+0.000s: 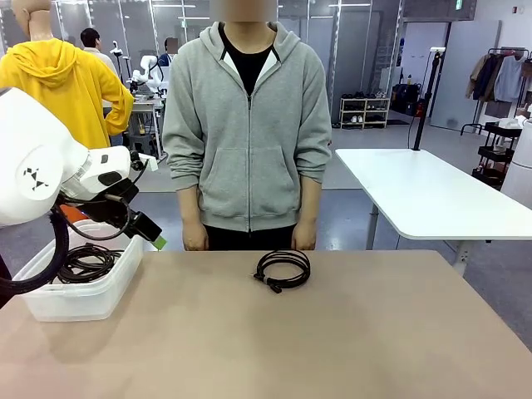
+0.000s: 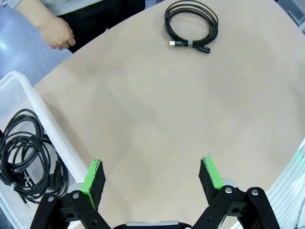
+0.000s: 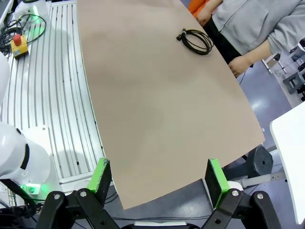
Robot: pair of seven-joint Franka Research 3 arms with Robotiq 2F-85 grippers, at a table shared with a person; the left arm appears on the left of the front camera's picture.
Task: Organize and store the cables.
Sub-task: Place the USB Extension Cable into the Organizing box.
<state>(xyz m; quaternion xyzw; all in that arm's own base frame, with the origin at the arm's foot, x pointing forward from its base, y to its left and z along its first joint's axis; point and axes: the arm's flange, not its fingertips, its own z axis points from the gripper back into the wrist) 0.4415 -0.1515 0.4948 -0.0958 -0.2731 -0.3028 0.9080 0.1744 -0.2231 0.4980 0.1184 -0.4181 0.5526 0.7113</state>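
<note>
You are looking at a moment between cables: one coiled cable is lying on the tan table near the far edge, just in front of the person, and other cables are already sitting in the clear plastic bin at the table's left side. So the stored bundle looks done, and the loose coil seems to be the next one to fetch.

Your left gripper is hanging over the table just right of the bin wall, its green pads spread fully apart and holding nothing. Your right gripper is hovering off the near right edge of the table, jaws likewise wide and empty, with the coil well apart from it at the far end of its view.

For the next move, you are probably going to carry the left gripper across to the coil, lower the fingers over one side of the loop, and close on the bundled strands so the winding does not spring loose. The small band near the plug end may be the firmest place to grip.

The tabletop is plain, matte and bare apart from the coil and bin. The person's hand is resting at the far edge, close to the cable, so you are working near it. Beyond, a white table is standing to the right, with shelving and a clothes rack farther back on a grey floor.
</note>
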